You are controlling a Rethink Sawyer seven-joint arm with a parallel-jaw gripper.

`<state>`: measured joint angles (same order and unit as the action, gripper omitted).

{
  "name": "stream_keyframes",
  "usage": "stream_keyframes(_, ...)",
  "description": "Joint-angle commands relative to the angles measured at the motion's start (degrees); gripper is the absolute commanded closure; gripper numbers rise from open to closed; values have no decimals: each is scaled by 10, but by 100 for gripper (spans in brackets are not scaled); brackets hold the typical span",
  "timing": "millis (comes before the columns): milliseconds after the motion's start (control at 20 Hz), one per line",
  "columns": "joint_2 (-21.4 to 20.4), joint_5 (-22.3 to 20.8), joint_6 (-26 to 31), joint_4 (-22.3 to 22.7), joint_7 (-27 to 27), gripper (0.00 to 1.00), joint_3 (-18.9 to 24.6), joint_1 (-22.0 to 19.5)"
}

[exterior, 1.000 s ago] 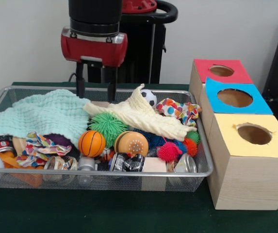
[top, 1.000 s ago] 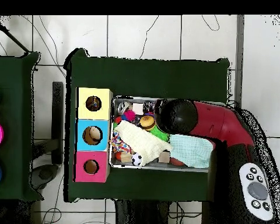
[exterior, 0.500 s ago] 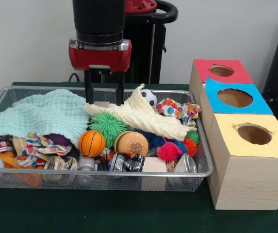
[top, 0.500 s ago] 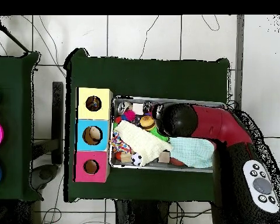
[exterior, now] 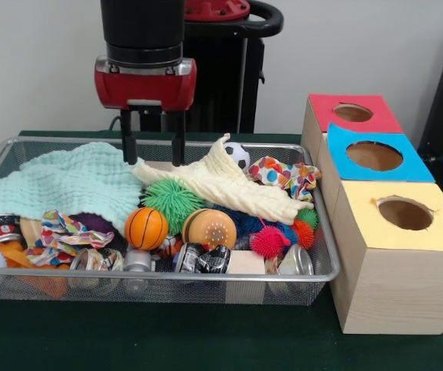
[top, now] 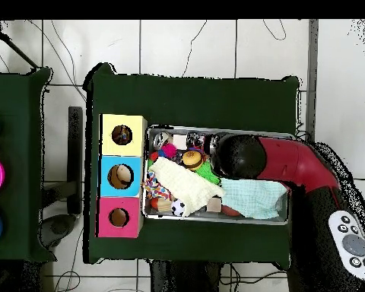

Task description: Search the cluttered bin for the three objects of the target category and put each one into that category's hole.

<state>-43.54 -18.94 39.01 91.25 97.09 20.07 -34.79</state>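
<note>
even, soft indoor light fills the front view, with no hard glare. faint shadows sit under the wire bin (exterior: pixel 20 287) and beside the wooden box (exterior: pixel 395 270) on the dark worktop (exterior: pixel 167 336). focus looks mildly soft throughout.

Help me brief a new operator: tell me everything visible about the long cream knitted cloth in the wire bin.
The long cream knitted cloth is pale yellow with a ribbed, waffled weave. It drapes diagonally over the clutter, one end bunched into a peak beside the black-and-white ball, the other trailing toward the basket's box-side end. It lies behind the green spiky ball.
</note>
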Motion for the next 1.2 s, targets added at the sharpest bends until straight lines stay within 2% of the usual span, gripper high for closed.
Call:
stream_keyframes(50, -6, -33, 74, 14, -131, 0, 44, -26)
stream_keyframes(800, 20, -51, 96, -38, -144, 0, 52, -52)
stream_keyframes(1000, 21, -52, 94, -42, -123, 0, 52, -36)
stream_keyframes(1200, 26, -52, 78, -42, -76, 0, 43, -2)
